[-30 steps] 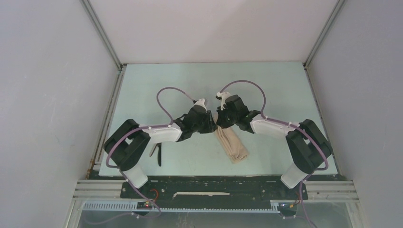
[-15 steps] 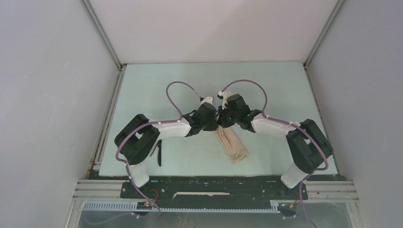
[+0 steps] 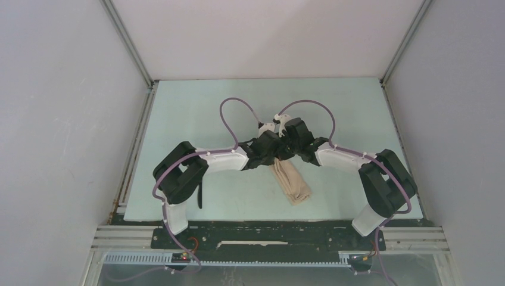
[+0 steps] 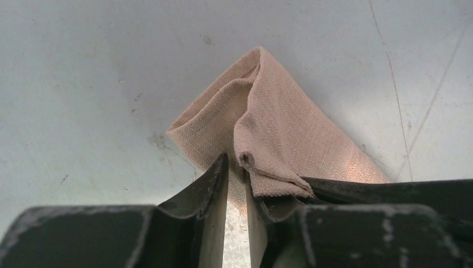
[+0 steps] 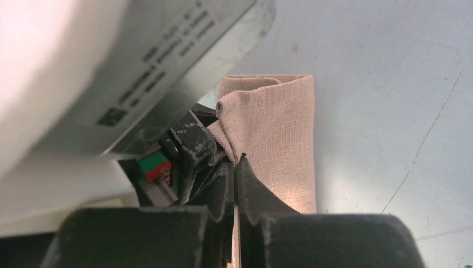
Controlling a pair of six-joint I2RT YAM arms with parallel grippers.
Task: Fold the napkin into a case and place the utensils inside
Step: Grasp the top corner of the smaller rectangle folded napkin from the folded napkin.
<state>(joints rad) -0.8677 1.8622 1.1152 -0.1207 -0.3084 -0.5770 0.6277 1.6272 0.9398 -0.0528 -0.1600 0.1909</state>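
Observation:
The beige napkin lies as a narrow folded strip on the pale table, its far end lifted between both grippers. In the left wrist view its raised end stands as a peak. My left gripper straddles one cloth layer, jaws a narrow gap apart. My right gripper is shut on the edge of the napkin's folded flap. From above, the left gripper and right gripper nearly touch. The black knife lies near the left arm, partly covered. The fork is out of view.
The left gripper's white casing fills the left of the right wrist view, close against my right fingers. Grey walls enclose the table on three sides. A black rail runs along the near edge.
My left arm has swung right until its gripper meets the right one at the napkin's raised end, and its jaws have narrowed. The right arm and the strip have stayed put.

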